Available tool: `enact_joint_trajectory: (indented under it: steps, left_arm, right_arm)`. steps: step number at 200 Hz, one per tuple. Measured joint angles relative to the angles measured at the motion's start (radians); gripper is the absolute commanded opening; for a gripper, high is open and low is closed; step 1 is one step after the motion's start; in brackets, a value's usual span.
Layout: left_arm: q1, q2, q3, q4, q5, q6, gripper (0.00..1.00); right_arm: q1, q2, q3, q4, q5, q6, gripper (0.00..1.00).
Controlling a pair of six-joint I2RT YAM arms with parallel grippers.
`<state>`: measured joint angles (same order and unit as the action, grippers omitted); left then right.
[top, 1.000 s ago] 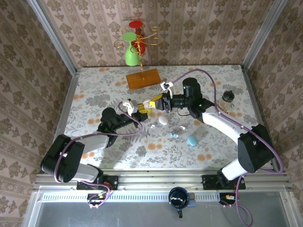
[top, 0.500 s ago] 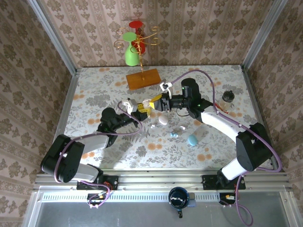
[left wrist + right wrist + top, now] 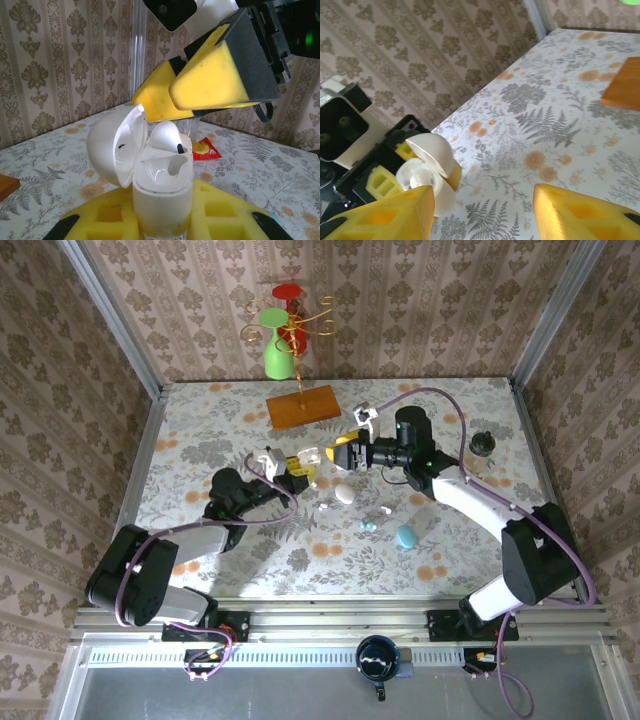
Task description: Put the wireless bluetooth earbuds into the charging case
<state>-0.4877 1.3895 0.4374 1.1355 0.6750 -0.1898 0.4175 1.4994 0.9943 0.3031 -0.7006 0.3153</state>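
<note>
The left gripper (image 3: 163,222) is clamped on the white charging case (image 3: 162,192), whose lid is flipped open. A white earbud (image 3: 165,137) sits in one socket, perhaps not fully seated. The right gripper (image 3: 482,210) stands parted just beside the case, holding nothing. Pale blue earbuds (image 3: 368,525) lie on the table (image 3: 200,440).

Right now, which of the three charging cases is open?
The white case in the left gripper: its lid is flipped back, a white earbud inside. The other white case and the blue case on the table are shut.
</note>
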Motion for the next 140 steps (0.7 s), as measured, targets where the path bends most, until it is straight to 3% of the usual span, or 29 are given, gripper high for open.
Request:
enact_joint_trajectory:
  steps: [81, 140]
  left_arm:
    - [0.018, -0.005, -0.025, -0.01, -0.01, 0.045, 0.06]
    - [0.018, -0.019, -0.026, -0.051, -0.014, 0.074, 0.06]
  right_arm:
    - [-0.071, -0.087, -0.154, -0.234, 0.412, 0.173, 0.56]
    - [-0.082, -0.078, -0.273, -0.395, 0.447, 0.319, 0.54]
